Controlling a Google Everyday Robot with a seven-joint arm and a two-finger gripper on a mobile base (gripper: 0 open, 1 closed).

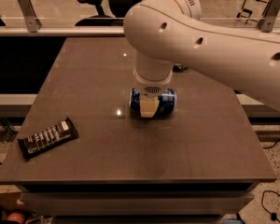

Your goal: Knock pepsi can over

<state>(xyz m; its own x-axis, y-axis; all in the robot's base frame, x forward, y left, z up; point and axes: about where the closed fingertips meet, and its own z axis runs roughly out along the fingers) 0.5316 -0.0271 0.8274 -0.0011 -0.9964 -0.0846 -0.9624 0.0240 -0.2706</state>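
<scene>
Camera view: gripper (149, 104) over the pepsi can (167, 101), grip cannot be told; candy bar (47, 137) lettering unreadable.

You see the pepsi can (167, 102), dark blue with pale markings, lying on its side near the middle of the counter (84, 78), its length running left to right. The gripper (149, 107) sits right over the can's midsection, covering it.
</scene>
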